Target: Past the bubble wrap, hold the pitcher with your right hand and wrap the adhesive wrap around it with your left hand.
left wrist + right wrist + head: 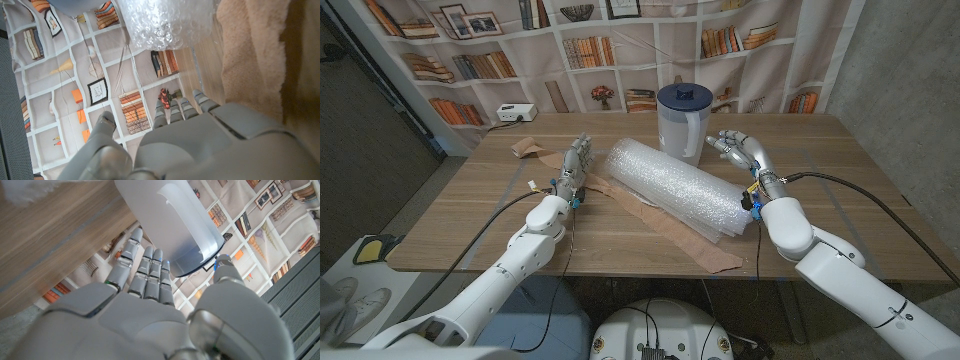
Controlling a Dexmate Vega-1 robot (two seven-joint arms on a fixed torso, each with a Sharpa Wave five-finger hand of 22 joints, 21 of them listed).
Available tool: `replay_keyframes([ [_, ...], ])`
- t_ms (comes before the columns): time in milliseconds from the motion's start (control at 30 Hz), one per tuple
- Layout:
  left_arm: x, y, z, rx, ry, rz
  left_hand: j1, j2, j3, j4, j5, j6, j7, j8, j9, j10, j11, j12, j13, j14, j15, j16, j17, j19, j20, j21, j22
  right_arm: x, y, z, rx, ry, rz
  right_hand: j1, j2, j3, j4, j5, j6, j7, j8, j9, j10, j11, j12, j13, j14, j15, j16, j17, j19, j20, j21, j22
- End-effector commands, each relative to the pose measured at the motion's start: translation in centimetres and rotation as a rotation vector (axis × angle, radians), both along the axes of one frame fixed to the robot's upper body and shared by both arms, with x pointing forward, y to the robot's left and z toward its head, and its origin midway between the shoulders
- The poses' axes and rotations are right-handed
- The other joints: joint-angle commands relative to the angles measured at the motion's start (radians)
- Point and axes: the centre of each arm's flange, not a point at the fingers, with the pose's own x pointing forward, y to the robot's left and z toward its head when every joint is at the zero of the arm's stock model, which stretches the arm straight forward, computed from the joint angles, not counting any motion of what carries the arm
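Note:
A translucent white pitcher (682, 120) with a dark blue lid stands upright at the back middle of the table, behind a roll of bubble wrap (678, 186). My right hand (741, 152) is open just right of the pitcher, fingers spread toward it; in the right wrist view the pitcher (172, 225) is just beyond my fingertips (149, 262), and contact cannot be told. My left hand (574, 165) stands open left of the roll, holding nothing. Brown paper-like wrap (665, 232) lies under the roll. In the left wrist view the bubble wrap (167, 20) and brown wrap (255, 60) are close ahead.
A crumpled brown piece (530, 148) lies at the back left of the table (450, 220). A white power strip (515, 113) sits at the far left edge. A bookshelf-print curtain (620, 40) hangs behind the table.

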Motion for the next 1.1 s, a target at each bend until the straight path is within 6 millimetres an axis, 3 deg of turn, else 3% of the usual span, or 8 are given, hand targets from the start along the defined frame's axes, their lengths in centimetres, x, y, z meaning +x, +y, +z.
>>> replay_keyframes([
  [33,-0.05,0.18,-0.01,-0.003,0.003,0.004,0.002,0.009,-0.002,0.001,0.003,0.009,0.002,0.002,0.003,0.009,-0.002,0.005,0.004,-0.002,0.006,0.004,0.002,0.013,0.0,0.0,0.004,0.37,0.29,0.29,-0.001,0.0,0.022,0.013,-0.003,0.003,0.0,-0.003,0.01,0.0,-0.002,0.006,0.013,-0.009,0.011,0.008,0.02,-0.005,0.01,0.007,0.008,-0.004,-0.003,0.004],
  [1100,-0.5,0.33,-0.44,0.001,0.004,0.025,0.002,0.012,-0.002,0.001,0.004,0.011,0.003,0.002,0.003,0.008,-0.001,0.004,0.004,-0.002,0.006,0.004,0.002,0.013,-0.001,-0.003,0.004,0.96,0.62,0.52,-0.01,0.003,0.065,0.024,-0.006,-0.006,0.006,-0.003,0.025,-0.011,-0.009,0.012,0.004,-0.011,0.026,0.026,0.0,-0.008,0.003,0.02,-0.001,-0.008,-0.013,0.005],
])
